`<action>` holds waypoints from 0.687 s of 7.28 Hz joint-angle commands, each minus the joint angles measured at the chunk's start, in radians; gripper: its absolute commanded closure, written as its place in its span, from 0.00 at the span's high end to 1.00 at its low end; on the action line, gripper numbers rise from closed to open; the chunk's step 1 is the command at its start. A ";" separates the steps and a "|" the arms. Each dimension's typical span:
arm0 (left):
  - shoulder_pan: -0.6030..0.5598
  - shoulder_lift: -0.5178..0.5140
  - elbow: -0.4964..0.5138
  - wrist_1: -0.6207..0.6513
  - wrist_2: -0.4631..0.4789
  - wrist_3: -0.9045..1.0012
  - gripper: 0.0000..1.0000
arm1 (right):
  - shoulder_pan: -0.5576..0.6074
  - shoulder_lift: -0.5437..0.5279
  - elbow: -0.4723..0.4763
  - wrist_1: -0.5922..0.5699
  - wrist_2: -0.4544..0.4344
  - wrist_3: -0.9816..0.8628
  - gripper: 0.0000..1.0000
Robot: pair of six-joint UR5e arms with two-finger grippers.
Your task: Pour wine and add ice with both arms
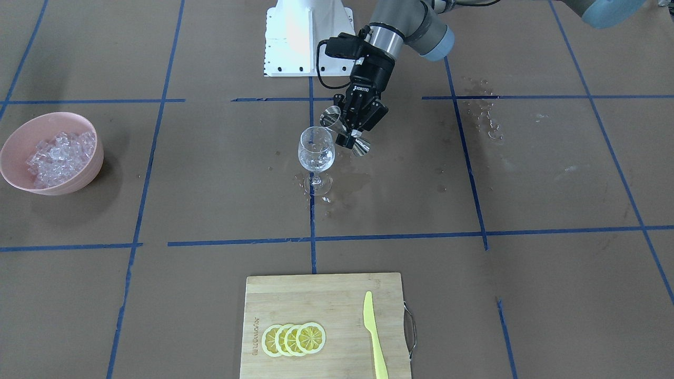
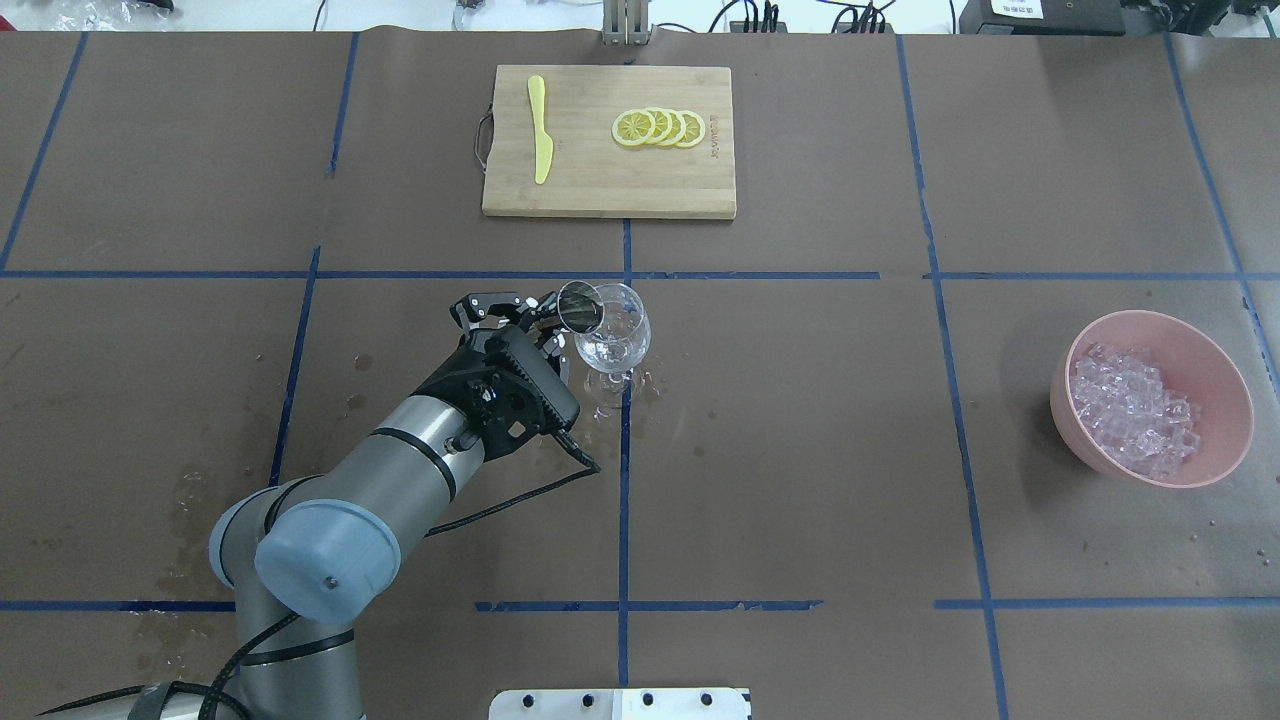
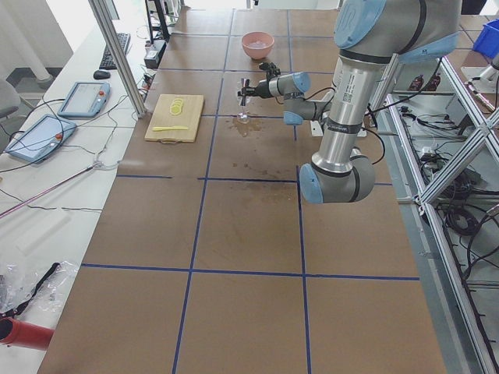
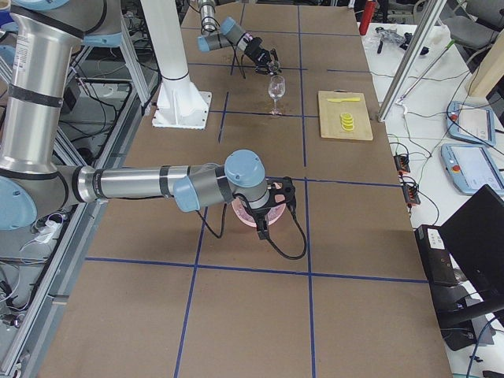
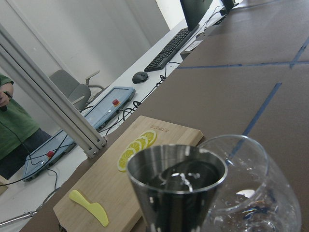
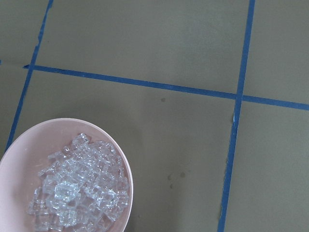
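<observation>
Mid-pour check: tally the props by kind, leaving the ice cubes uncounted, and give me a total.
Glass: 1
Jigger: 1
Bowl: 1
Board: 1
Knife: 1
Lemon slices: 4
Total: 9

Overhead camera looks down on the wine glass from behind the robot; front camera faces back across it. Side cameras sit far off it. Left wrist camera's right against it.
</observation>
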 commanded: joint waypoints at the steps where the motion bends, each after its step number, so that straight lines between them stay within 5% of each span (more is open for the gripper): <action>1: -0.005 0.002 -0.024 0.001 -0.002 0.173 0.00 | 0.000 0.000 -0.001 0.000 0.000 0.000 1.00; 5: -0.045 -0.008 -0.010 0.021 -0.002 0.276 0.00 | 0.000 -0.003 0.001 0.000 0.008 0.000 1.00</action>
